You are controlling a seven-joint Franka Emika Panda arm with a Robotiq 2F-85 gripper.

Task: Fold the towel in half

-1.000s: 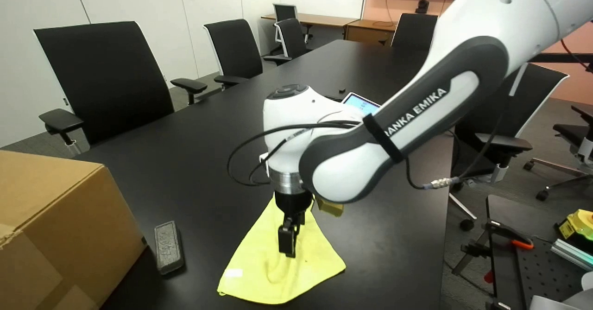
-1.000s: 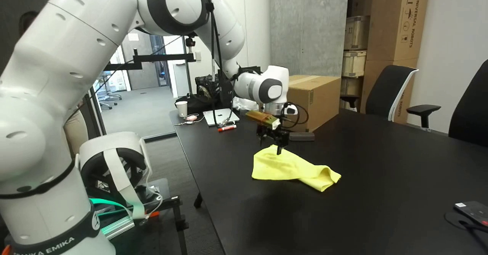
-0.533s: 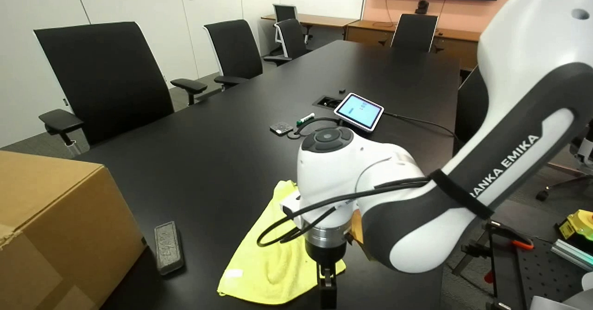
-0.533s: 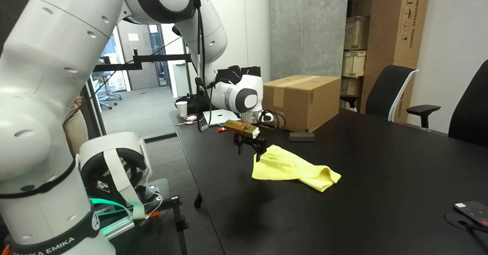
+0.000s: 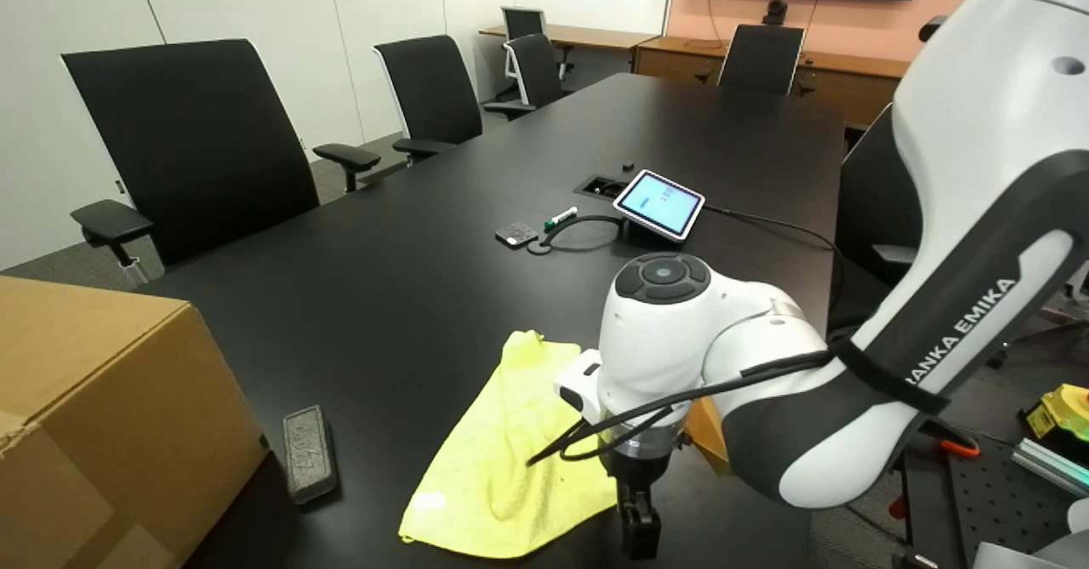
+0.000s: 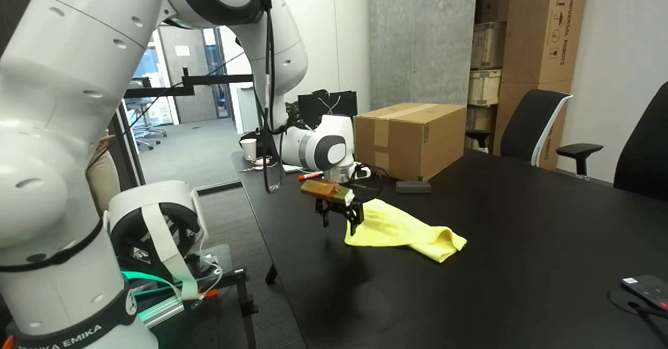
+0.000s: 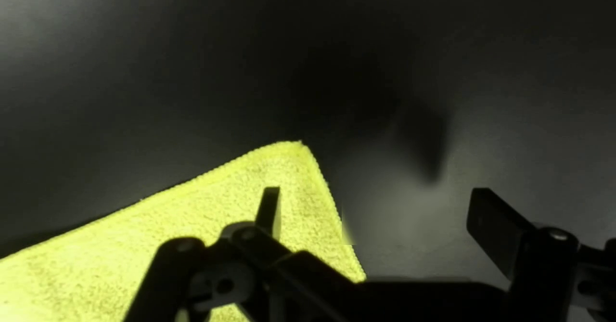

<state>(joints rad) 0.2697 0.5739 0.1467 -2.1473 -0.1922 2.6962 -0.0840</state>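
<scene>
The yellow towel [image 5: 485, 475] lies on the dark table, with a wrinkle in its middle. In an exterior view its right end [image 6: 441, 242] is rolled or folded over. My gripper [image 5: 641, 535] points down beside the towel's near right corner; it also shows at the towel's left edge [image 6: 340, 227]. In the wrist view the gripper [image 7: 376, 192] is wide open with nothing between its fingers. One finger is over the towel corner [image 7: 288, 168], the other over bare table. The fingers appear to be above the table, not touching it.
A dark eraser-like block [image 5: 310, 454] and a cardboard box [image 5: 128, 416] stand on the table [image 5: 383, 356] beyond the towel. A tablet [image 5: 659, 204], a marker [image 5: 561, 218] and a cable lie farther along. A red marker [image 6: 310, 176] lies near the table edge.
My gripper has moved from above the towel's middle to its corner, rightward in one exterior view and leftward in the other, and lowered somewhat over the last half second. The towel has not moved.
</scene>
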